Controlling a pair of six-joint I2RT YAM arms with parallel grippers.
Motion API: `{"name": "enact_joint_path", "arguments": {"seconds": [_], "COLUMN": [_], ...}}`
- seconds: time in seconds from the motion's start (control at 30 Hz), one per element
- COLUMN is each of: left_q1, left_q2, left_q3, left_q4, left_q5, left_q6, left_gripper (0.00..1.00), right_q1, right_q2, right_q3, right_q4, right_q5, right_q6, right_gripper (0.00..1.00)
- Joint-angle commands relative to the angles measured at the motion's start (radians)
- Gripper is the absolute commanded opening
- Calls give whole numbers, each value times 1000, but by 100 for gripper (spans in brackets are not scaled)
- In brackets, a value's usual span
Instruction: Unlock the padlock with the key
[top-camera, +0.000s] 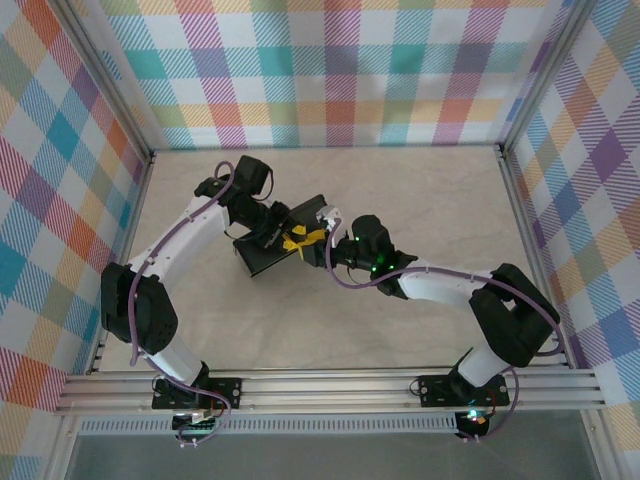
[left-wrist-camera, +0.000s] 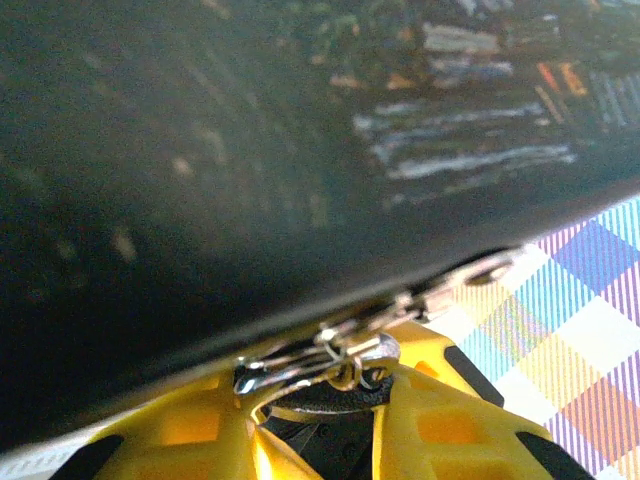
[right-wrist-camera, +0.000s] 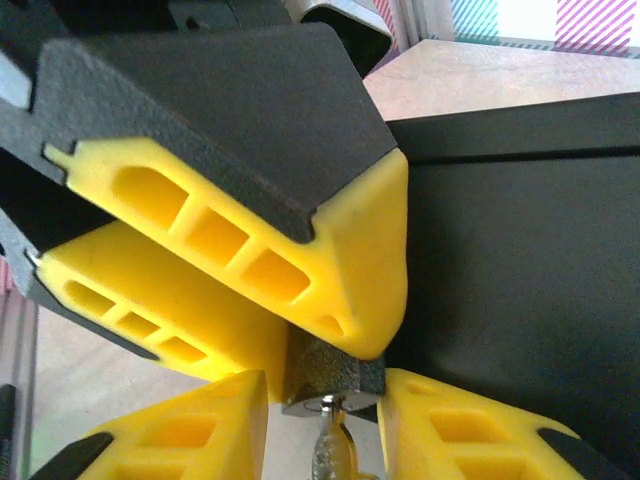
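The small grey padlock (right-wrist-camera: 335, 368) sits at the edge of the dark box (top-camera: 265, 258), pinched between the yellow fingers (right-wrist-camera: 360, 250) of my left gripper (top-camera: 300, 239). In the left wrist view its dark body (left-wrist-camera: 330, 402) lies between my left gripper (left-wrist-camera: 325, 405) pads, with silvery rings and a metal hasp (left-wrist-camera: 470, 272) just above. The key (right-wrist-camera: 333, 450) sticks out of the padlock's underside. My right gripper (right-wrist-camera: 322, 425) stands open around the key, with a gap showing on both sides. From above, my right gripper (top-camera: 330, 250) meets the left one at the box.
The box (right-wrist-camera: 520, 260) lies mid-table, its dark printed face (left-wrist-camera: 250, 150) close above the left wrist camera. Plaid walls (top-camera: 330, 70) enclose the beige tabletop (top-camera: 430, 200) on three sides. An aluminium rail (top-camera: 330, 385) runs along the near edge by the arm bases.
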Motion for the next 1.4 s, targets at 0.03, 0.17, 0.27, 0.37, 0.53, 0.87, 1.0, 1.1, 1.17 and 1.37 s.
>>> {"name": "enact_joint_path", "arguments": {"seconds": [0.03,0.17,0.27,0.37,0.53,0.87,1.0,1.1,1.17,1.37], "left_q1": [4,3,3,3,4,8,18,36,61,155], "left_q2": [-20,-22,-25,-28,-27,-12,-15,-25,-33,-54], "left_q3": [22,22,21,20,21,65,88,102,116,170], "left_q4": [55,56,56,55,52,24,7,-4,-11,-47], "left_q5": [35,37,35,32,19,-6,-12,-11,-15,-53], "left_q6": [33,33,31,30,30,45,49,55,63,113], "left_gripper": [0,0,0,0,13,44,50,52,53,53], "right_q1": [-11,-16,-16,-17,-17,-23,-28,-28,-28,-28], "right_q2": [10,15,18,15,2,-31,-31,-33,-33,-36], "right_q3": [41,52,56,55,51,46,42,44,48,71], "right_q4": [53,47,39,41,19,-31,-28,-37,-44,-74], "right_q5": [-40,-48,-41,-57,-66,-41,-38,-30,-24,-28], "right_q6": [87,110,110,102,74,37,37,25,15,-2], "right_gripper": [32,28,20,15,9,6,6,6,6,5]}}
